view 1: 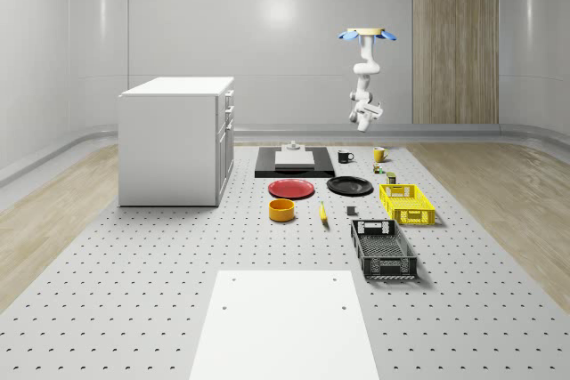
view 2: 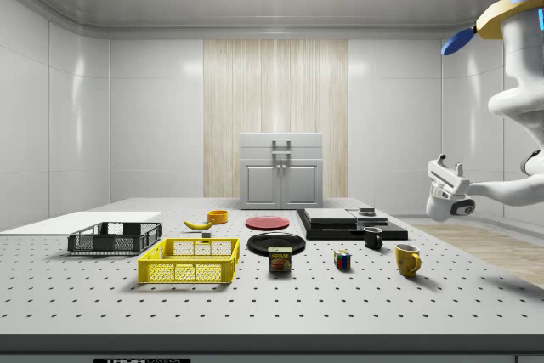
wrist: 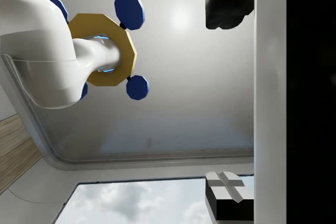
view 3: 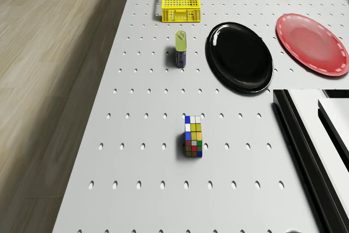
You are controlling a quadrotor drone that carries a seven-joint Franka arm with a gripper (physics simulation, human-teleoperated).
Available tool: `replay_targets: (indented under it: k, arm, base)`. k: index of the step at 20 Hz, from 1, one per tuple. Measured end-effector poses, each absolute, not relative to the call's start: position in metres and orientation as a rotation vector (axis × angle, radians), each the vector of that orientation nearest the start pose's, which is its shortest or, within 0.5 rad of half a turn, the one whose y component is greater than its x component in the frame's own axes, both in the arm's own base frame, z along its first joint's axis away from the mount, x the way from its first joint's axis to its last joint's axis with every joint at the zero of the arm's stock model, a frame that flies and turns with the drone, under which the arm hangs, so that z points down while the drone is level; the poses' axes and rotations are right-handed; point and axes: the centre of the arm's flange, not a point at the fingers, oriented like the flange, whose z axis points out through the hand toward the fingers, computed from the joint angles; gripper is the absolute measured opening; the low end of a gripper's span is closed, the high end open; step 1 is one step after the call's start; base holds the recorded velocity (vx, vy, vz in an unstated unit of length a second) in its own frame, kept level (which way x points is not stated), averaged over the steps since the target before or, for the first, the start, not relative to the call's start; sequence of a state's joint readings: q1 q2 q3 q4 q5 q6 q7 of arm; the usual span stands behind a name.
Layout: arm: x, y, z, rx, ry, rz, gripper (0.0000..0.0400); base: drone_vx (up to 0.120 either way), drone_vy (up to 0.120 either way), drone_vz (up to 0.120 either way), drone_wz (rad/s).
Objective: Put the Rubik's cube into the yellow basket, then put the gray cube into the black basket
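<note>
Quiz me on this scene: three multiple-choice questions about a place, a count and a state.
1. Where is the Rubik's cube? A in a basket; B on a shelf; C on the table.
2. How many plates are out? A two; B one; C four.
3. What is the drone doing? A resting on the floor; B hovering over the table; C sitting on a box.

Answers: C, the cube stands on bare tabletop; A, one red plate and one black plate; B, the side view shows air beneath it.
</note>
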State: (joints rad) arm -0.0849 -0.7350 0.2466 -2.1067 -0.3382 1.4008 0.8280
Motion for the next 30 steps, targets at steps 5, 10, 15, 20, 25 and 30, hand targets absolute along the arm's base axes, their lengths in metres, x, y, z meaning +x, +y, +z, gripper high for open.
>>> replay_targets:
  k: [5, 10, 15, 20, 25, 30]
  arm:
    - [0.302, 0.087, 0.639, -3.668, 1.533, -1.005, 0.0400]
    - [0.305, 0.093, 0.558, -3.869, 1.645, -2.380, 0.0400]
    - [0.307, 0.052, 0.507, -2.905, 1.281, -4.260, 0.0400]
    - [0.307, 0.022, 0.494, 0.219, -0.100, 0.786, 0.0400]
    - [0.307, 0.009, 0.492, 0.089, -0.043, 0.786, 0.0400]
    - [0.307, 0.004, 0.491, 0.036, -0.019, 0.785, 0.0400]
  base:
    - [0.120, 0.000, 0.000, 0.000]
    - [0.120, 0.000, 0.000, 0.000]
    - [0.120, 0.000, 0.000, 0.000]
    - [0.120, 0.000, -0.072, 0.000]
    - [0.120, 0.000, -0.120, 0.000]
    - [0.120, -0.072, -0.120, 0.000]
